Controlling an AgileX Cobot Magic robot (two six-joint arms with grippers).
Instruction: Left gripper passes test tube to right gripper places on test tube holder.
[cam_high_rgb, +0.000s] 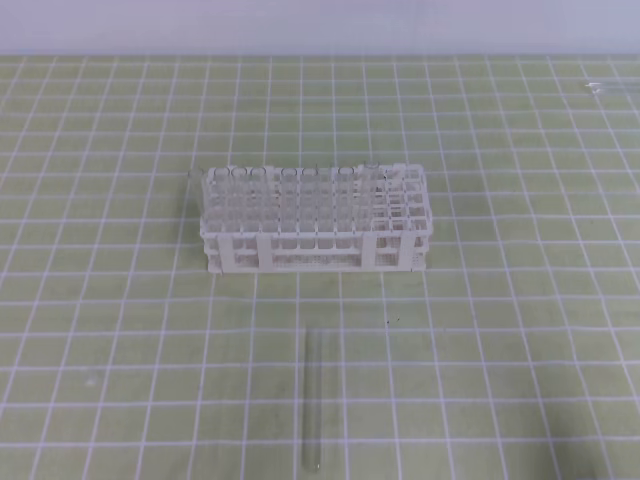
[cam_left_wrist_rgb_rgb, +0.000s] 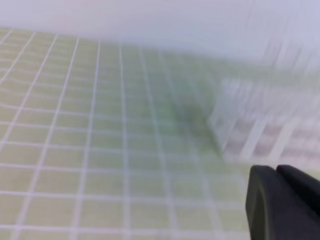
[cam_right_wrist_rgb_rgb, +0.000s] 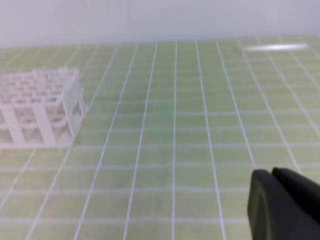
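Note:
The test tube (cam_high_rgb: 312, 400) lies flat on the green grid mat, pointing front to back, in front of the test tube holder (cam_high_rgb: 315, 215). The holder is a white lattice rack standing mid-table; it shows blurred at the right of the left wrist view (cam_left_wrist_rgb_rgb: 260, 125) and at the left of the right wrist view (cam_right_wrist_rgb_rgb: 37, 107). Neither arm appears in the exterior high view. The left gripper (cam_left_wrist_rgb_rgb: 275, 171) shows only as black fingertips pressed together, holding nothing. The right gripper (cam_right_wrist_rgb_rgb: 271, 172) looks the same, shut and empty. The tube is out of both wrist views.
A faint clear glinting object (cam_high_rgb: 608, 88) lies at the mat's far right, seen as a bright streak (cam_right_wrist_rgb_rgb: 275, 47) in the right wrist view. A pale wall borders the mat at the back.

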